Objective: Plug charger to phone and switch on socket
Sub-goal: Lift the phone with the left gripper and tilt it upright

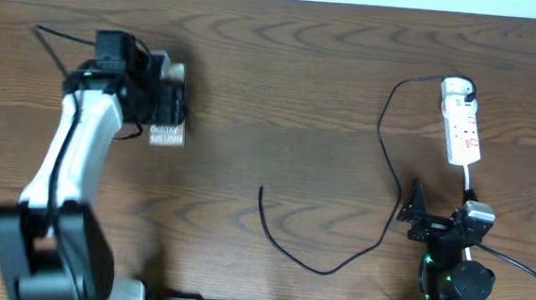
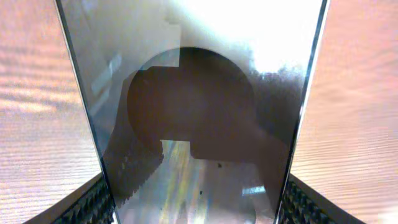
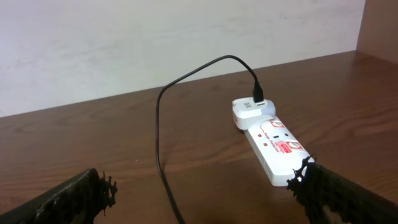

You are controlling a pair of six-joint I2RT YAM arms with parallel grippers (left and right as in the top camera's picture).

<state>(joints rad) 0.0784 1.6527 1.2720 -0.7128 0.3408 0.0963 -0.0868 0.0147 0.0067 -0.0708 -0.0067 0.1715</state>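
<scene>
Over the table, seen from above: left claw (image 1: 158, 100) sits on the phone (image 1: 167, 135) at far left, the phone's long axis running away from the robot. Charger (image 1: 335, 266) trails from the socket (image 1: 462, 130) at far right, then loops down and back. Its plug tip (image 1: 261, 189) lies loose mid-table, pointing away from the robot, well apart from the phone and off to its right. Right claw (image 1: 416, 217), spread wide and empty, hovers near the socket. It is the free arm, w/ the tip lying to its left.

Left wrist cam: phone fills the frame btwn both pads (image 2: 93, 202), which look pressed on its long edges, so it appears pinched.

Right wrist cam: fingers (image 3: 74, 196) wide apart, nothing btwn. Socket sits ahead-right w/ a white adapter (image 3: 252, 111) at its far end. Brown wood-grain table (image 1: 283, 66), bare pale wall (image 3: 124, 43) behind.
</scene>
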